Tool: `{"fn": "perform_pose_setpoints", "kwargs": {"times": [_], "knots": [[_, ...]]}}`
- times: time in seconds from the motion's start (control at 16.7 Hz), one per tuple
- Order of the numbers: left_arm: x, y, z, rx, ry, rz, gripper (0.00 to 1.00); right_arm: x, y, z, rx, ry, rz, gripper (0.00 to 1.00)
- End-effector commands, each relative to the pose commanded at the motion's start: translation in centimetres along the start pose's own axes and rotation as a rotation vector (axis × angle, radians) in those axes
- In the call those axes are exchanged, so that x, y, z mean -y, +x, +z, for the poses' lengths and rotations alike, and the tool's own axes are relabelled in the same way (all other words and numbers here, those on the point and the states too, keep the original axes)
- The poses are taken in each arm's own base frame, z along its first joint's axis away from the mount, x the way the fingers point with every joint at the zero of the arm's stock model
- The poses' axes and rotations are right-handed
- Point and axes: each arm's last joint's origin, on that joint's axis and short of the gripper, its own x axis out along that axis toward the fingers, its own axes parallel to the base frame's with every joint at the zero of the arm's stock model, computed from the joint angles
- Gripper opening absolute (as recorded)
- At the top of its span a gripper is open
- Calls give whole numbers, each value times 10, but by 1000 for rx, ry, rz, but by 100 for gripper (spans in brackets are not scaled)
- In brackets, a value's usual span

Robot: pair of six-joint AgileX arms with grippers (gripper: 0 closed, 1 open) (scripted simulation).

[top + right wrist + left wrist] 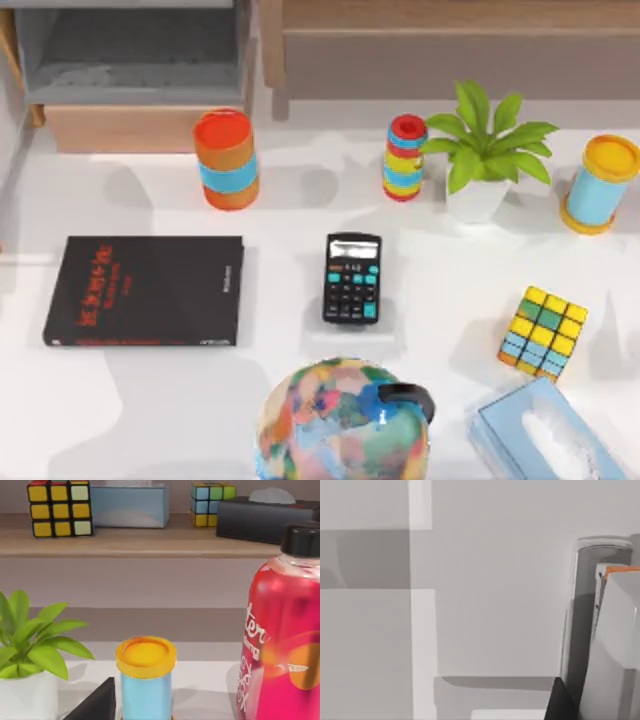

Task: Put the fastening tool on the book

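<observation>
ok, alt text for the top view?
White table seen from above: black book at left, black calculator mid-table, potted plant, three coloured canisters along the back, puzzle cube and tissue box at right, colourful globe in front.

Book (146, 291) — flat, black, rectangular; closed, cover up. Red lettering across the cover toward its left part, small white print near the right edge, a further thin line of print along the near edge. Lying flat on the white tabletop (80, 400) at the left side, long edges running left to right, very slightly skewed. Nothing resting on the cover — bare.
</observation>
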Motion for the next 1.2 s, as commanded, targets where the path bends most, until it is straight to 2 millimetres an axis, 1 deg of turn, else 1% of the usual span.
{"fn": "perform_pose_setpoints", "kwargs": {"times": [0.06, 0.12, 0.3, 0.54, 0.72, 0.84, 0.96, 1.08, 1.2], "knots": [[0, 0, 0, 0, 0, 0, 0, 0, 0, 0, 0, 0, 0, 100], [-1, -5, 0, 9, -2, 3, 0, 0, 0, 0, 0, 0, 0, 100], [-2, -31, -4, 50, -14, 13, 0, 0, 0, 0, 0, 0, 0, 100], [0, -88, -19, 145, -38, 27, 0, 0, 0, 0, 0, 0, 0, 100], [10, -131, -35, 216, -56, 25, 0, 0, 0, 0, 0, 0, 0, 100], [22, -153, -47, 247, -67, 19, 0, 0, 0, 0, 0, 0, 0, 100], [39, -168, -59, 262, -76, 8, 0, 0, 0, 0, 0, 0, 0, 100], [62, -174, -70, 259, -83, -7, 0, 0, 0, 0, 0, 0, 0, 100], [89, -170, -79, 236, -85, -25, 0, 0, 0, 0, 0, 0, 0, 100]]}}
